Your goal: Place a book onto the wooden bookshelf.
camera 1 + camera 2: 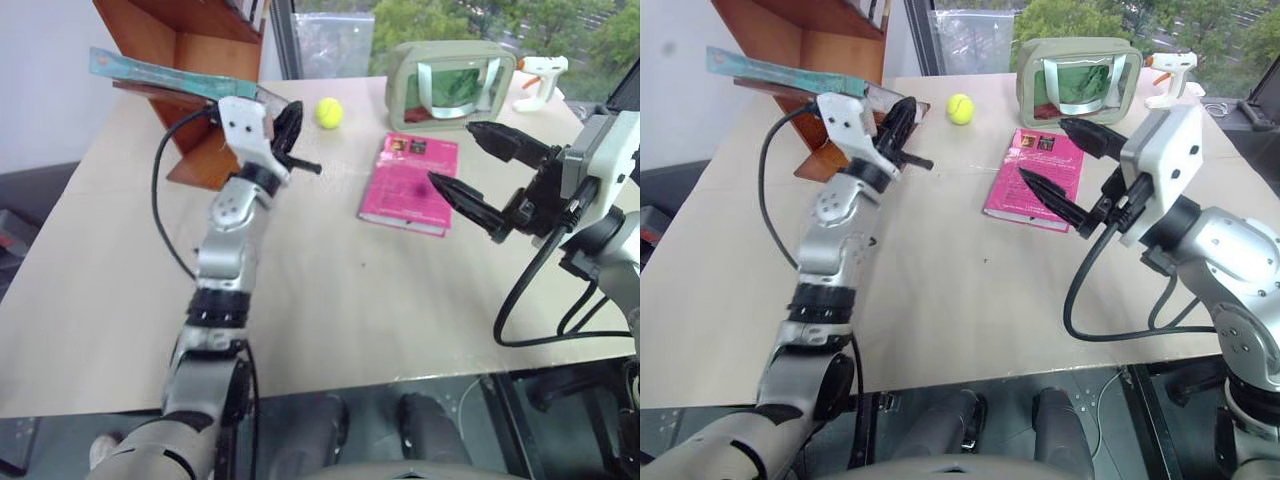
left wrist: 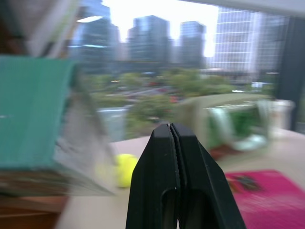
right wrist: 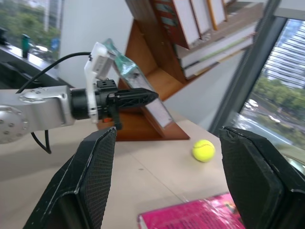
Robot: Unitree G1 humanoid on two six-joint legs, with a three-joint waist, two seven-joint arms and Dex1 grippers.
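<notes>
Book (image 1: 165,75) is on the shelf (image 1: 195,45) now: I see it lying flat on a tilted lower board, teal cover up, one end sticking out past the board's far-left edge, the other end right by my left gripper (image 1: 290,135). Pale page edges face me.

Left gripper is closed, fingers pressed together with nothing between them. It sits just beside the book's near corner; I can't tell if it's touching. In the left wrist view the teal cover (image 2: 33,114) is close alongside the fingers (image 2: 162,176), not between them.

Right gripper (image 1: 1065,160) is raised above the table (image 1: 330,300), jaws wide apart, empty. It hangs over the near edge of the pink book (image 1: 410,182), which lies flat on the table, well apart from the shelf.

Tennis ball (image 1: 329,112) sits on the table between the shelf and the green bag. A white glue gun (image 1: 540,75) stands past the bag at the table's far right corner.

More books (image 3: 200,19) stand leaning on the shelf's upper boards, seen from the right wrist.
</notes>
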